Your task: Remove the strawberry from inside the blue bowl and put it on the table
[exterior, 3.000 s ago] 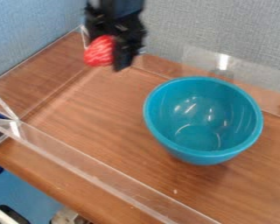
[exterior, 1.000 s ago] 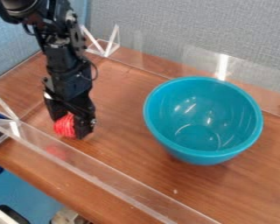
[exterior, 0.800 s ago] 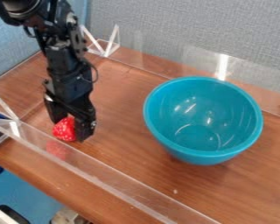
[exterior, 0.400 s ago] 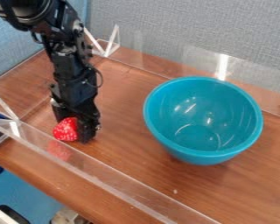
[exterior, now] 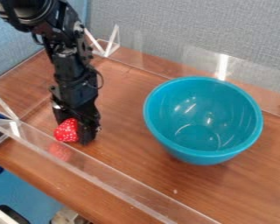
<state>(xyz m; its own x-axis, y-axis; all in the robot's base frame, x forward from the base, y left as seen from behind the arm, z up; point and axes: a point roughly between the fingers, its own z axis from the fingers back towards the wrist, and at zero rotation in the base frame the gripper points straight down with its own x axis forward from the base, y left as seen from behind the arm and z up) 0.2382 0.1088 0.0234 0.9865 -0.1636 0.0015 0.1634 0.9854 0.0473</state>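
So we've got the strawberry (exterior: 67,131) sitting on the table (exterior: 130,153), right between the gripper (exterior: 80,129) tips. It's too small and blurry for us to call which way its cap or long axis points, maybe roughly upright. The table is reddish wood grain with a low clear acrylic wall (exterior: 95,175) along the near edge and a grey-blue backdrop behind. Off to the gripper's right, well apart, sits the blue bowl (exterior: 205,119), nothing inside. The gripper points straight down, fingers closed around the berry; it's still gripped between them.
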